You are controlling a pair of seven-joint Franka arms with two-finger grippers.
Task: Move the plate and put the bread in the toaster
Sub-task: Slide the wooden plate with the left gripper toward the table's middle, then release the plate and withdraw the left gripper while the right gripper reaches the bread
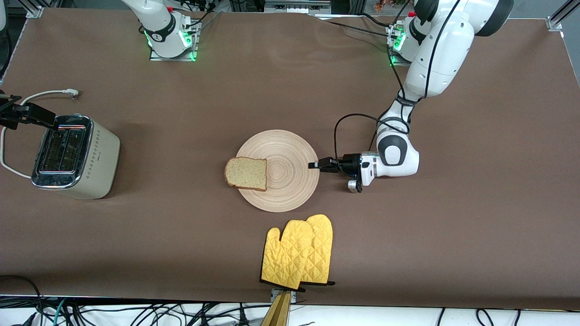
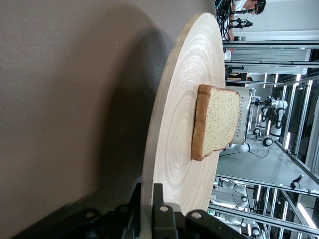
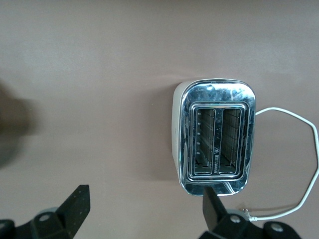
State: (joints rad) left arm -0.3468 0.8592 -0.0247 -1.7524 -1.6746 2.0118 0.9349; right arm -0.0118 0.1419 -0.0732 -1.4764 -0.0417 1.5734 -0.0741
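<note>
The pale wooden plate (image 1: pixel 290 163) lies mid-table with the bread (image 1: pixel 246 173) lying on its rim toward the right arm's end. My left gripper (image 1: pixel 313 165) is low at the plate's edge toward the left arm's end and is shut on the rim. In the left wrist view (image 2: pixel 149 191) the jaws pinch the plate (image 2: pixel 184 99), with the bread (image 2: pixel 217 122) on it. The cream toaster (image 1: pixel 90 158) stands at the right arm's end, slots up and empty. My right gripper (image 1: pixel 31 115) is open and empty over the table beside the toaster (image 3: pixel 217 134), as the right wrist view (image 3: pixel 144 199) shows.
A pair of yellow oven mitts (image 1: pixel 299 253) lies near the table's front edge, nearer the front camera than the plate. The toaster's white cord (image 1: pixel 41 95) loops on the table by it and shows in the right wrist view (image 3: pixel 299 149).
</note>
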